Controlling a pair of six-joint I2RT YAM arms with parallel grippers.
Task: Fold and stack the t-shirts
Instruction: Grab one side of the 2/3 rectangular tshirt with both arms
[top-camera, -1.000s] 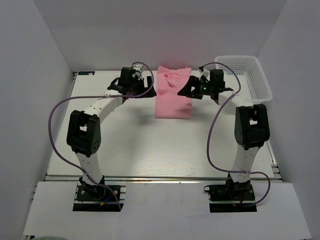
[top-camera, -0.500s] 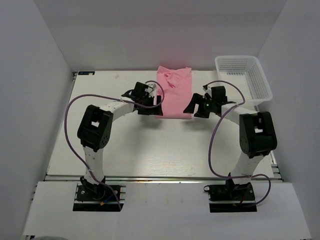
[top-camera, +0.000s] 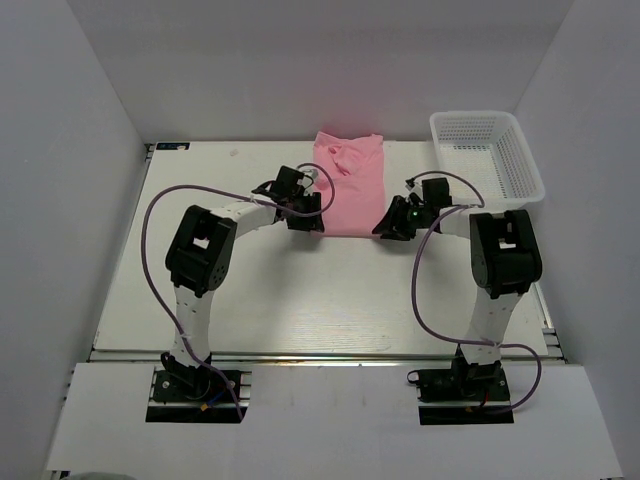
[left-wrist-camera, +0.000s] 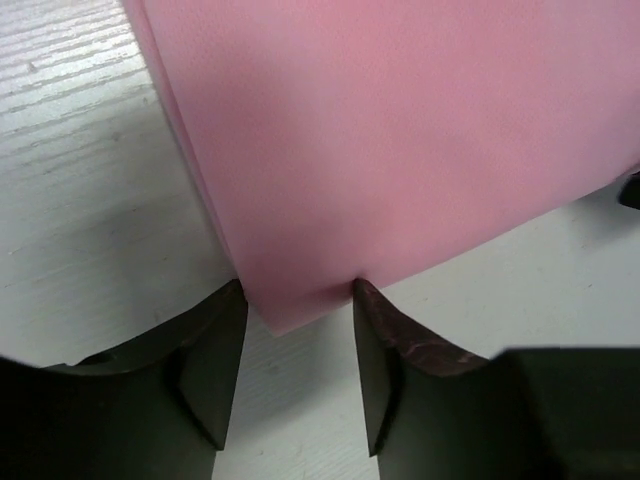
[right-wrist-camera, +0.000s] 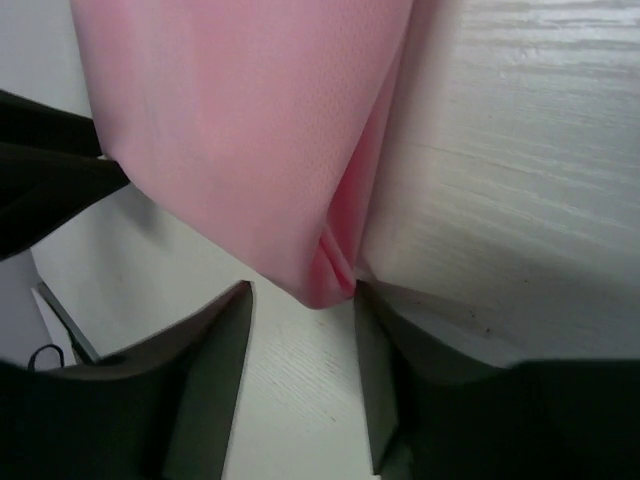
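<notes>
One light-pink t-shirt (top-camera: 348, 192) lies folded into a long, narrow rectangle on the white table (top-camera: 300, 290), flat and smooth along most of its length; its far end, beyond both pincers, is rumpled around the collar. The left gripper (top-camera: 314, 222) sits at the shirt's near left corner, the right gripper (top-camera: 386, 227) at its near right corner, so the cloth stretches away between and past them.

In the left wrist view the jaws stand apart, one dark finger (left-wrist-camera: 212, 365) on each side of the pointed corner, which reaches into the gap over bare table; the layered edge of the fold runs off to the left of that finger. In the right wrist view the jaws are likewise spread, a finger (right-wrist-camera: 205, 370) on either side of a puckered, doubled corner.

From above, each pincer's body hides the corner it straddles. A white mesh basket (top-camera: 527, 178) stands beyond and to the right of the right gripper, well apart from the shirt.
</notes>
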